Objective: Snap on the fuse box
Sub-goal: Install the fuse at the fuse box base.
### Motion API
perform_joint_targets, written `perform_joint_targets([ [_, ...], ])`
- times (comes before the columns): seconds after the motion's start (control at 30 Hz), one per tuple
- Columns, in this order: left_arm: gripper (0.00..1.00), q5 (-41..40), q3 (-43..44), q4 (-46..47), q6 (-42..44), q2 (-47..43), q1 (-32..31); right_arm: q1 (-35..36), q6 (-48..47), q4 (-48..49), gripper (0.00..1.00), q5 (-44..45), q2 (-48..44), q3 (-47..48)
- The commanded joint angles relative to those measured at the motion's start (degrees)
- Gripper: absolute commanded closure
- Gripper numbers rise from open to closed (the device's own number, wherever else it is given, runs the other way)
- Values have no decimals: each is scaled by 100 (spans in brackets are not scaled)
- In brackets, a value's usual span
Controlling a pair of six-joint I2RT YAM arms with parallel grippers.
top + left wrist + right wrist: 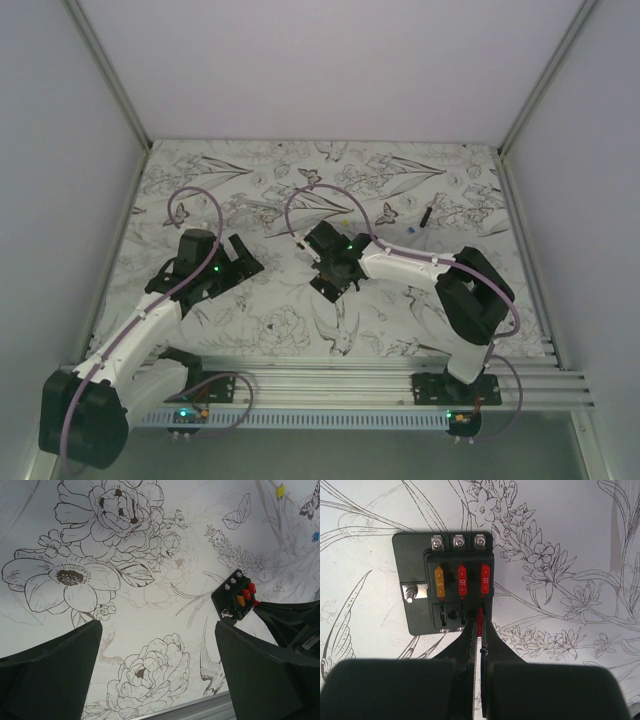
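Since the right gripper (480,632) has its fingertips pressed together on a thin red fuse (480,619) standing at the right-hand slot of the lower row, the step in hand is judged to be seating that fuse in the fuse box (447,587). Box lies flat on the floral table cover (580,525), mid-table, directly under the right gripper in the top view; nothing pins it down. To do it well: keep the fuse upright and square to the slot and push straight down with no sideways drag, as a light box may skid on a smooth cover. The left gripper (157,652) has jaws wide apart, holds nothing, and is near the box but apart from it; it could steady the base plate if needed. Materials: matte black moulded plastic, a square plate with a raised block; three bright screw heads (458,542) along one edge, one metal terminal tab (413,593) at the side. Upper row holds one orange and two red translucent blade fuses (462,581); the other two lower slots look empty
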Motion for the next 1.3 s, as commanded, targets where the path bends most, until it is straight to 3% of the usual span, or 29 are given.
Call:
perform_joint_targets([
  [0.0,0,121,62,-147,-53,27,43,-9,238,-430,100,-392,293,-450],
  [0.57,0,253,0,-142,-58,-90,46,-105,302,-273,100,-307,-46,-49],
  [1.03,0,373,39,-144,-14,-12,50,-700,211,69,100,-1262,-275,-470],
  [1.27,0,449,109,-133,2,147,47,-381,146,-235,100,-538,5,-296],
])
